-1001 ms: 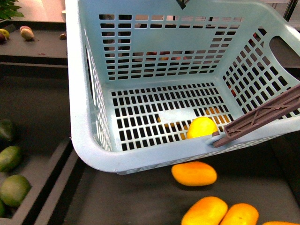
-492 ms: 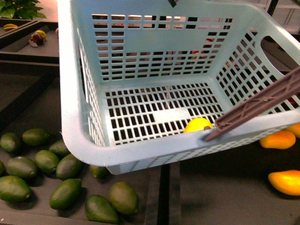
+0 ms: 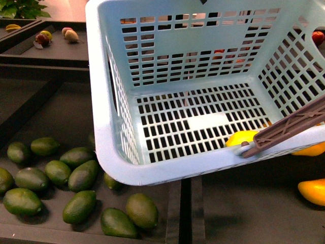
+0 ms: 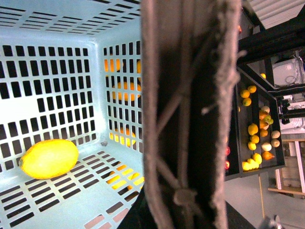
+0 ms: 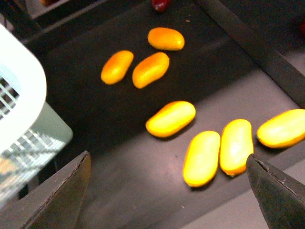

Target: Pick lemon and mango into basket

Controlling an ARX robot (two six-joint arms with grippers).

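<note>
The lemon [image 3: 241, 137] already lies inside the basket [image 3: 152, 172], tucked against the near wall right by the brown handle [image 3: 292, 124], so from where I stand the mango is the job in hand. The right gripper [image 5: 167, 160] hangs with its fingers spread wide and nothing between them, above a dark shelf [image 5: 119, 143] strewn with yellow-orange fruit. The mango [image 5: 170, 118] closest to its centre lies by itself, apart from the neighbouring mangoes [image 5: 201, 157], and looks the sensible pick. I'd turn the wrist so the fingers straddle its narrow width rather than its length, come straight down over its middle and close gently, since that smooth skin will likely slip from a grip near a tapered end. The handle fills the left wrist view, which suggests the left arm carries the basket, though I cannot tell how the left gripper's fingers stand. The basket hangs tilted, so it should be held level and quiet while the mango is lifted over the rim, lest the lemon roll.
</note>
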